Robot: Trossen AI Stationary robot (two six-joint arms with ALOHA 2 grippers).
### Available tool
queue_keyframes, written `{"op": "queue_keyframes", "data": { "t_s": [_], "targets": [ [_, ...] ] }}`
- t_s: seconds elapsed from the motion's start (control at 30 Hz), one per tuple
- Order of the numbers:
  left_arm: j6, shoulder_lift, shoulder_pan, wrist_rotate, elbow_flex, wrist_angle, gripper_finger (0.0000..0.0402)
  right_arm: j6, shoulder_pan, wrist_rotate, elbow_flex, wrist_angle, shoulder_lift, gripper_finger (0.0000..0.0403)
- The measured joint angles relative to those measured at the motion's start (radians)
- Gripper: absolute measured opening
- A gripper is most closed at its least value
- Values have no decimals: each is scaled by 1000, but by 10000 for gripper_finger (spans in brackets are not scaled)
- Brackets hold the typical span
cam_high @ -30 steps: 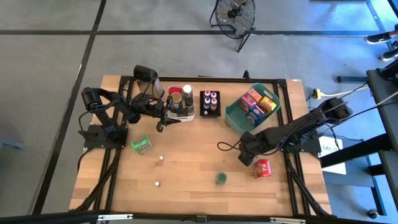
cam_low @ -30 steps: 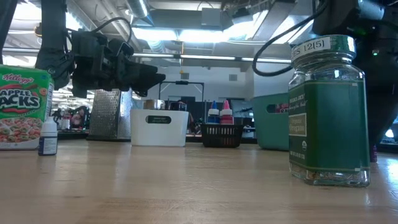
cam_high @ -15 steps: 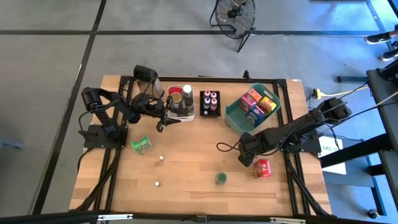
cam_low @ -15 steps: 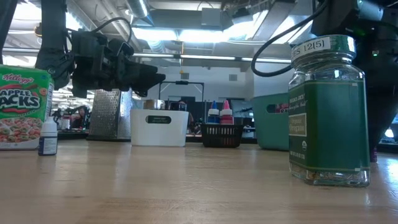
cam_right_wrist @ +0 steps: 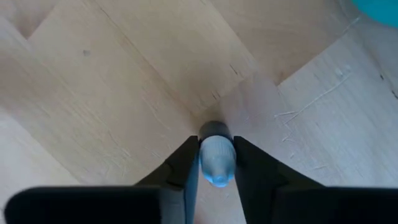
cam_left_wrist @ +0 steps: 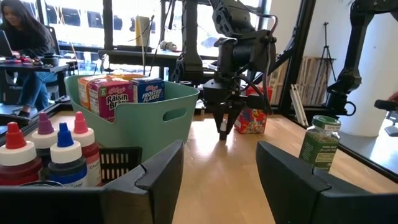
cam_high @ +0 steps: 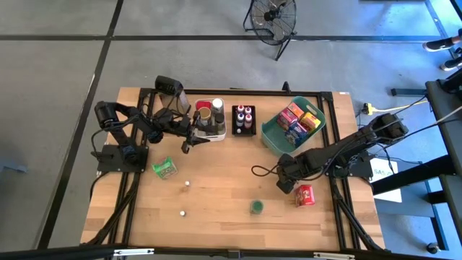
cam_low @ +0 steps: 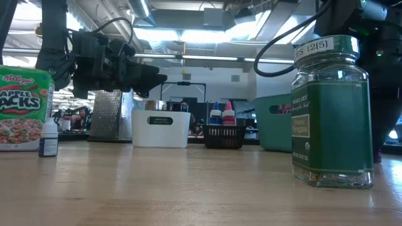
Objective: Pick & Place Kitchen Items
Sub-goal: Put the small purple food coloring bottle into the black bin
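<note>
Step in hand: grasping. The right gripper (cam_right_wrist: 216, 163) pinches a small bottle (cam_right_wrist: 216, 158) on the table (cam_high: 216, 195), beside the teal basket (cam_high: 271, 131). The left gripper (cam_left_wrist: 217, 180) hangs spread near the white bin (cam_high: 216, 135). Next move likely requires a straight lift, then transfer.

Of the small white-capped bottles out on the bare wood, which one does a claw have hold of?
The small bottle with the pale cap, pinched in the right claw near the teal basket; the two little white-capped bottles on the left stand untouched.

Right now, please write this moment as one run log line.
right gripper: jaws shut on small bottle, low over table | left gripper: open, empty, beside white bin | red box: on table
</note>
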Motion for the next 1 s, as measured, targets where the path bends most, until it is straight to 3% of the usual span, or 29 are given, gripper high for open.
{"op": "queue_keyframes", "data": {
  "t_s": [0.43, 0.73, 1.0],
  "targets": [
    [-7, 0, 0, 0, 0, 0, 196, -27, 1, 8, 23, -25, 1, 82],
    [-7, 0, 0, 0, 0, 0, 196, -153, 2, 9, 200, -157, 1, 81],
    [-7, 0, 0, 0, 0, 0, 196, -396, -29, -39, 366, -161, 1, 81]
  ]
}}
